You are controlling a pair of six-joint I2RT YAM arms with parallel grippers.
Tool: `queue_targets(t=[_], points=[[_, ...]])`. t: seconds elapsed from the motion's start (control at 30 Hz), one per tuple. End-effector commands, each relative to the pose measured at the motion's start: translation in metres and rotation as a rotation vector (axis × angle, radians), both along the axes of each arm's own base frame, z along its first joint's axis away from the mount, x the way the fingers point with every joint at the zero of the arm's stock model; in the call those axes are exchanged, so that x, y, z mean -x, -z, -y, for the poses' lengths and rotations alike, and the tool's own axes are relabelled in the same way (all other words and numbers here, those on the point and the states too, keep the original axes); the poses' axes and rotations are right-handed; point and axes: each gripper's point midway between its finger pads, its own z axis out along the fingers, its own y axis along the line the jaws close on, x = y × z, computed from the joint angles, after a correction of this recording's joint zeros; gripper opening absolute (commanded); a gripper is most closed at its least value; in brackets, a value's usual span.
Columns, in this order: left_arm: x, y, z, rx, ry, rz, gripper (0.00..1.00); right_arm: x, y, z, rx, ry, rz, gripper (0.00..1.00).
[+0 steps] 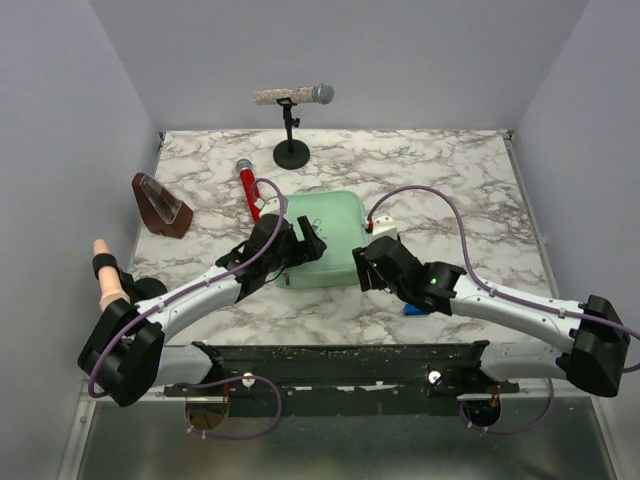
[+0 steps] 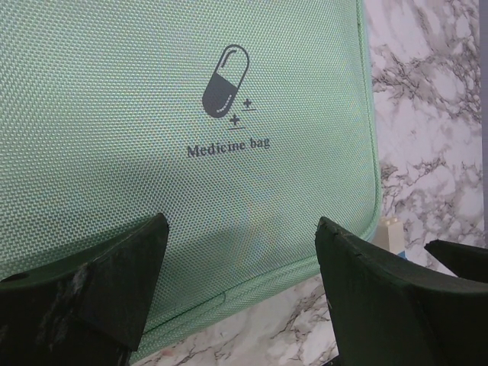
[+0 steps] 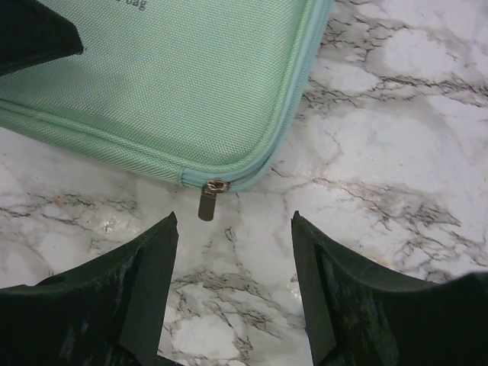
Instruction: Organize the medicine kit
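The marbled desk (image 1: 440,170) carries the medicine kit (image 1: 335,225), a mint-green zipped fabric case lying flat and closed, directly ahead of both hands. The left hand (image 2: 242,229) hovers over its lid below the pill logo (image 2: 225,84), spread wide and gripping nothing. The right hand (image 3: 234,221) is parted and empty beside the kit's corner, with the small zipper pull (image 3: 207,202) just ahead of its fingertips.

Lab test booth, plain walls (image 1: 400,60), marble-print tabletop (image 1: 460,170)
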Motion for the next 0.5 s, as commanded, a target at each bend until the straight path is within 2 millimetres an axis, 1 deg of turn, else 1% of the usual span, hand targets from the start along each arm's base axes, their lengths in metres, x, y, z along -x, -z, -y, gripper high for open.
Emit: queue_targets(t=[0.0, 0.07, 0.13, 0.2, 0.3, 0.47], points=[[0.026, 0.052, -0.028, -0.125, -0.023, -0.153, 0.93, -0.004, 0.006, -0.028, -0.003, -0.086, 0.001, 0.71], [0.027, 0.054, -0.028, -0.126, -0.023, -0.157, 0.93, -0.01, 0.012, -0.031, 0.029, -0.069, -0.008, 0.71], [0.027, 0.055, -0.029, -0.13, -0.024, -0.162, 0.93, -0.017, 0.019, -0.026, 0.078, -0.011, -0.011, 0.71], [0.028, 0.056, -0.031, -0.135, -0.026, -0.162, 0.93, -0.023, 0.026, -0.013, 0.163, 0.071, -0.018, 0.71], [0.029, 0.057, -0.033, -0.144, -0.029, -0.163, 0.93, -0.023, 0.033, 0.008, 0.241, 0.149, -0.026, 0.71], [0.03, 0.065, -0.04, -0.174, -0.044, -0.182, 0.93, -0.015, 0.025, 0.035, 0.257, 0.212, -0.001, 0.7]])
